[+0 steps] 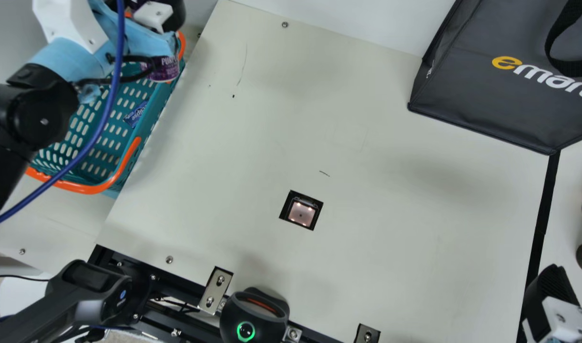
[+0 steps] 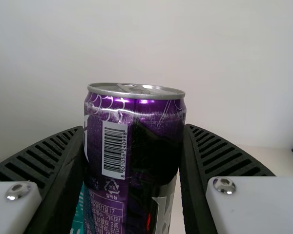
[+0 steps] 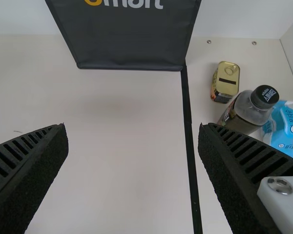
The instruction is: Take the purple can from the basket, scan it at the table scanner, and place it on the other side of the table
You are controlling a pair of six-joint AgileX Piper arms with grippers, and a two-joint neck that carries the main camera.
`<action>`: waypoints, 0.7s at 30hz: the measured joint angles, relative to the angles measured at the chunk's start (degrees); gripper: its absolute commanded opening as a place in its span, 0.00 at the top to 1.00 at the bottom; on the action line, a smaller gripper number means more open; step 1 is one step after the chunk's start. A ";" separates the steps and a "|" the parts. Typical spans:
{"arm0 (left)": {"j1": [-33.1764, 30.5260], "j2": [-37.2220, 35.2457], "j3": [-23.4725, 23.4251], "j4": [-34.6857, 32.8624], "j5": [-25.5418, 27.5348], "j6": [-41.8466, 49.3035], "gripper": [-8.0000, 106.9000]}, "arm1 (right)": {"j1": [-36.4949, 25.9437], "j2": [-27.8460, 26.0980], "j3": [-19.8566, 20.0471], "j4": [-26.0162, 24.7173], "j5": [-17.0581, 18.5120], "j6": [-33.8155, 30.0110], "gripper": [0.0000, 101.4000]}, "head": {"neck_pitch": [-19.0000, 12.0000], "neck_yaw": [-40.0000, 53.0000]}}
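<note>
Purple can (image 2: 113, 207) is clasped upright between fingers of the left gripper (image 1: 145, 6).

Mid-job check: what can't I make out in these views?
- Purple can: base cut off by the left wrist view's bottom edge.
- Basket: inside partly hidden in the main view by the left arm.
- Bag: cut off by the main view's top and right edges.

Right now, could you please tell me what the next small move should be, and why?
Probably ease the purple can away from the basket toward the table scanner: the left gripper has it clamped between both fingers, beside the basket's edge in the main view, and its barcode is uncovered.
</note>
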 measured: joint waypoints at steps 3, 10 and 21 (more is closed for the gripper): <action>-1.69 0.21 1.59 1.29 -2.19 -1.33 1.00 | 0.00 0.00 0.00 0.00 0.00 0.00 0.06 | 0.00 0.00; -4.03 1.25 5.80 3.23 -8.06 -3.77 1.00 | 0.00 0.00 0.00 0.00 0.00 0.00 0.06 | 0.00 0.00; -4.73 3.04 13.28 2.72 -19.56 -3.64 1.00 | 0.00 0.00 0.00 0.00 0.00 0.00 0.06 | 0.00 -0.09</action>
